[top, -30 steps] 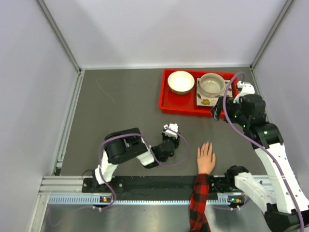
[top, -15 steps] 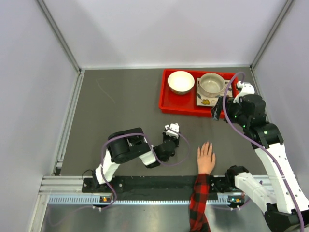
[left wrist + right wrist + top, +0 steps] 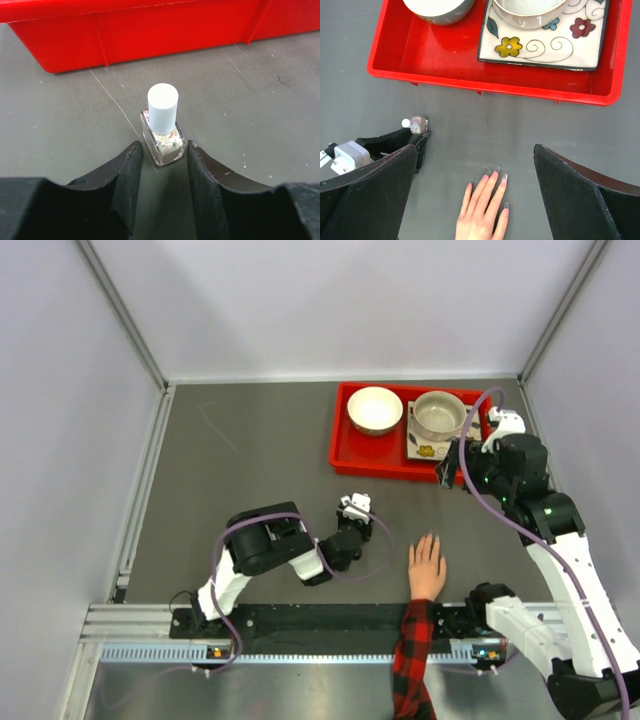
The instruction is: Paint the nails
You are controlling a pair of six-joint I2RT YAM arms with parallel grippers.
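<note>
The nails (image 3: 497, 173), on a hand (image 3: 427, 565) lying flat, sat off to the right of the left gripper (image 3: 164, 148).
Its jaws stood open, just beside the bottle (image 3: 163, 125) on either side; closing squarely on the glass, below the cap, looked wisest. The right gripper (image 3: 474, 148) hung wide open above the nails.

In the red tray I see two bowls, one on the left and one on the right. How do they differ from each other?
The left bowl is creamy white; the right bowl is greyish beige. The left bowl stands directly on the floor of the red tray; the right bowl stands on a square flowered plate. Both are upright and look empty.
</note>
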